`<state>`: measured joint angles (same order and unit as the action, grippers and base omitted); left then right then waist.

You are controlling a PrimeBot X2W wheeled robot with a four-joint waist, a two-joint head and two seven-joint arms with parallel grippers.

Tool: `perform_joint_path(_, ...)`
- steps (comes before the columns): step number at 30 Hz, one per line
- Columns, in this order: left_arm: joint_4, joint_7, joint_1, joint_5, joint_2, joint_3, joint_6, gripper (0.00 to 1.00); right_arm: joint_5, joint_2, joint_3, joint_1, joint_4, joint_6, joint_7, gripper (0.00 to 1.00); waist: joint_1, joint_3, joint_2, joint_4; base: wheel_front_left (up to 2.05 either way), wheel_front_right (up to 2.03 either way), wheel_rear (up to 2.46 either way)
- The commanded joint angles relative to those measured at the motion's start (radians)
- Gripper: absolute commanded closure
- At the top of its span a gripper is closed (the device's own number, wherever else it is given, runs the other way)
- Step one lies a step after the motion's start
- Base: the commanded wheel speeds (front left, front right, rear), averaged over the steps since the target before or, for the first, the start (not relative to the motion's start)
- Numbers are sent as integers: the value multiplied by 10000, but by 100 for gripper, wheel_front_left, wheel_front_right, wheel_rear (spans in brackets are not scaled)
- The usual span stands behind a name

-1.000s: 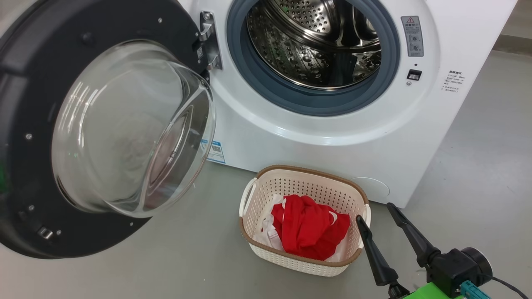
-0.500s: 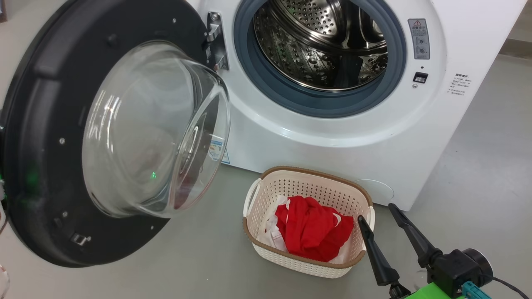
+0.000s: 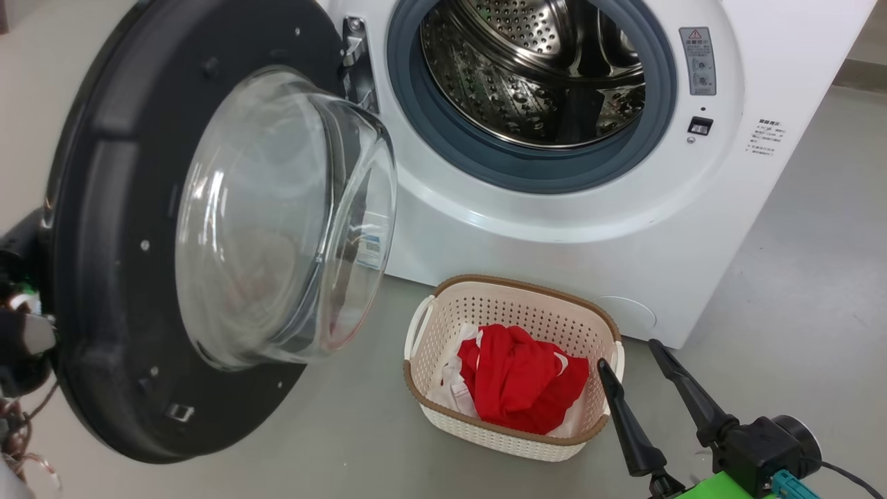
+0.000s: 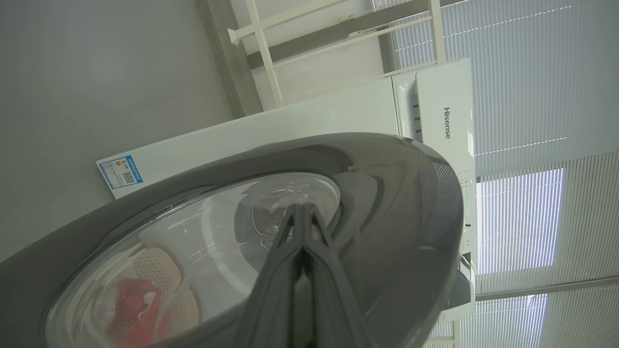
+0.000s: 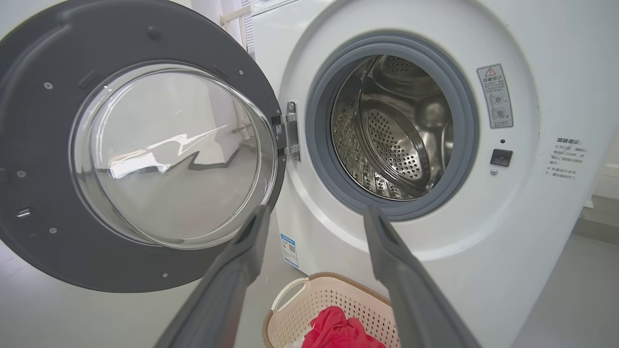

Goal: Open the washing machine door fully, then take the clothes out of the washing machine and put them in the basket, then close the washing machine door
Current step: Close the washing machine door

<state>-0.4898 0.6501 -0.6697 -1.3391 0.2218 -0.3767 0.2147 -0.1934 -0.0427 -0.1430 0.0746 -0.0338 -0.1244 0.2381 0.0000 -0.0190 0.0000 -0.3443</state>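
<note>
The left gripper (image 4: pixel 300 212), fingers pressed together, lies at the outer face of the washing machine door (image 3: pixel 104 208), while the right gripper (image 3: pixel 628 354) hangs well to that door's right, its two dark fingers spread wide and empty.

Bright, even light; glare on the door (image 5: pixel 140 145).

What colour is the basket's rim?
Brown, above cream perforated sides; the basket rim shows best in the head view.
</note>
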Motion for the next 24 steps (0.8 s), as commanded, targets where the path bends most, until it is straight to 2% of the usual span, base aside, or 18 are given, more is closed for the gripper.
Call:
perform_joint_path(1, 492, 163, 119, -90, 156, -32, 73, 100, -119, -75, -207, -463, 215, -63, 99, 0, 0, -10, 0, 6, 0, 0, 0)
perform_joint_path(15, 2749, 674, 1016, -401, -957, 413, 591, 100, -176, -75, -234, -547, 96, -63, 177, 0, 0, -13, 0, 119, 0, 0, 0)
perform_joint_path(24, 2921, 720, 1325, -602, -1383, 732, 539, 100, -179, -75, -264, -553, 65, -63, 199, 0, 0, 7, 0, 232, 0, 0, 0)
